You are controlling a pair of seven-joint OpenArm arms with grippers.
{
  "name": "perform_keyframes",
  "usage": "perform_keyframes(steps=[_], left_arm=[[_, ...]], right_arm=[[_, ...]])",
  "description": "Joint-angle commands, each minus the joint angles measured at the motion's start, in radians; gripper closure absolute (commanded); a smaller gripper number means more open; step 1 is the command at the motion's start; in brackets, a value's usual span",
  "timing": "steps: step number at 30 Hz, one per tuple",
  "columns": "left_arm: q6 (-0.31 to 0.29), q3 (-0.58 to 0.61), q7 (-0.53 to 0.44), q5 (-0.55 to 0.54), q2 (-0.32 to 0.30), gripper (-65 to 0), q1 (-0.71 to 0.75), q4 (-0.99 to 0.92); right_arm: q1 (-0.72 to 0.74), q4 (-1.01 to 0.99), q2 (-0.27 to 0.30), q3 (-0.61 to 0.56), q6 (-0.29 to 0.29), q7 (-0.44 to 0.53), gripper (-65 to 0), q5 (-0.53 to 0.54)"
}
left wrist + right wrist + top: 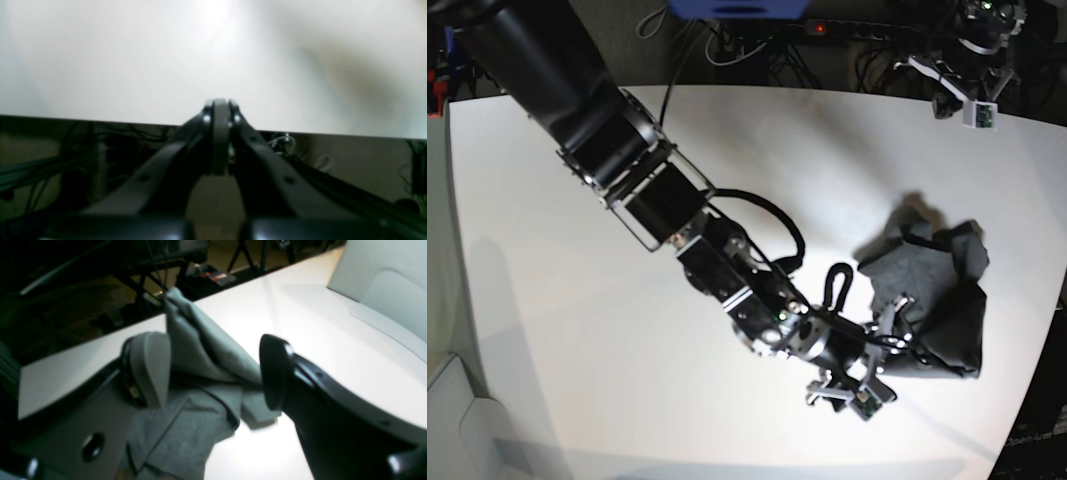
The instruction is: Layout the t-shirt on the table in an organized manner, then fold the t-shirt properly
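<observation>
The dark grey t-shirt [942, 290] lies crumpled in a heap near the right edge of the white table [577, 330]. My right gripper [899, 335] is at the heap's left side. In the right wrist view the t-shirt [200, 350] sits bunched beyond the wide-apart jaws of that gripper [210, 370], which is open. The cloth lies clear of the fingers [148, 366]. My left gripper [220, 105] is shut with nothing in it and hangs just off the table [133, 66] edge. In the base view the left gripper [957, 85] is at the far right corner.
A pale grey-white raised panel [383, 280] stands on the table beyond the right gripper, and shows as the pale panel [462, 430] in the base view. Cables and a power strip [827, 28] lie past the far edge. The thick right arm [627, 170] crosses the table diagonally.
</observation>
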Motion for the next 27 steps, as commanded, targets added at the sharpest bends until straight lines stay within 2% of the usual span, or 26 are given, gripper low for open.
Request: perform_keyframes(steps=[1, 7, 12, 14, 21, 27], left_arm=[[0.002, -0.021, -0.030, -0.012, -0.008, -0.4, -0.013, 0.039], [-0.002, -0.122, -0.029, -0.015, -0.010, -0.9, -0.148, 0.073], [-0.004, -0.204, -0.029, -0.018, -0.019, -10.8, -0.257, 0.073], [-0.004, -0.221, -0.029, -0.018, -0.034, -13.1, -0.292, 0.074], [-0.004, -0.234, -0.029, -0.018, -0.111, -13.2, -0.386, 0.073], [-0.004, -0.234, -0.029, -0.018, -0.115, -13.3, -0.453, 0.073]], right_arm=[[0.029, 0.017, -0.013, 0.006, 0.004, 0.027, -42.3, 0.008], [-0.023, 0.022, -0.013, 0.058, 0.004, 0.024, -42.3, 0.003], [-0.026, 0.019, 0.005, 0.115, 0.004, 0.024, -42.3, 0.003], [-0.041, 0.022, 0.028, 0.119, 0.004, 0.024, -42.3, 0.003], [-0.098, 0.027, 0.143, 0.121, 0.004, 0.024, -42.1, 0.003], [-0.150, 0.134, 0.250, 0.122, 0.004, 0.024, -42.0, 0.003]])
